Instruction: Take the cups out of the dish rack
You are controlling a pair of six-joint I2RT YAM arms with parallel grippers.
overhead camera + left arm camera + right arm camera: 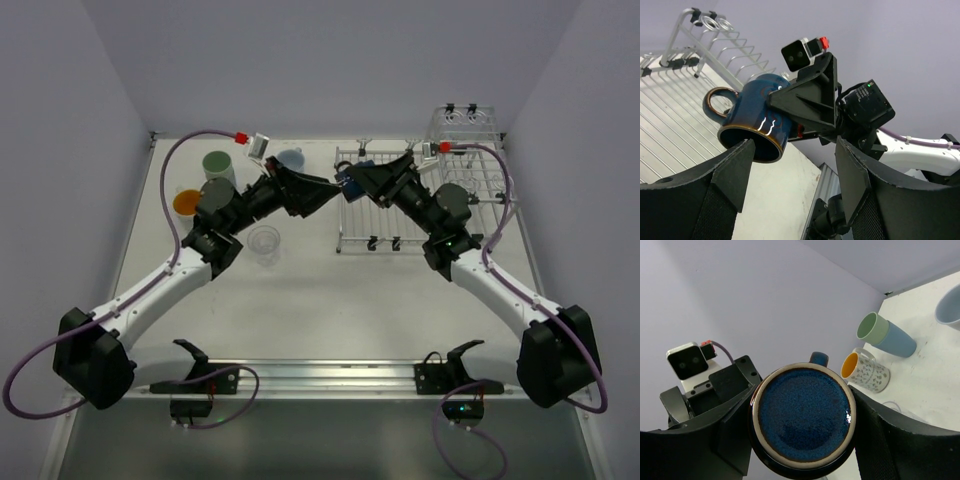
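Note:
A dark navy mug (345, 183) hangs in the air between both arms, over the left end of the dish rack (430, 205). My right gripper (802, 425) is shut on the mug (804, 417), whose base faces that wrist's camera. In the left wrist view the mug (752, 117) lies tilted with its mouth toward me and its handle to the left. My left gripper (794, 145) is open, and its left fingertip sits just in front of the rim. The silver wire rack (670, 115) shows behind the mug.
Other cups stand on the table to the left: a pale green tumbler (218, 166), a light blue cup (291, 159), a whitish mug with an orange inside (187, 203) and a clear glass (264, 242). A small raised basket (465, 122) sits at the rack's far right corner.

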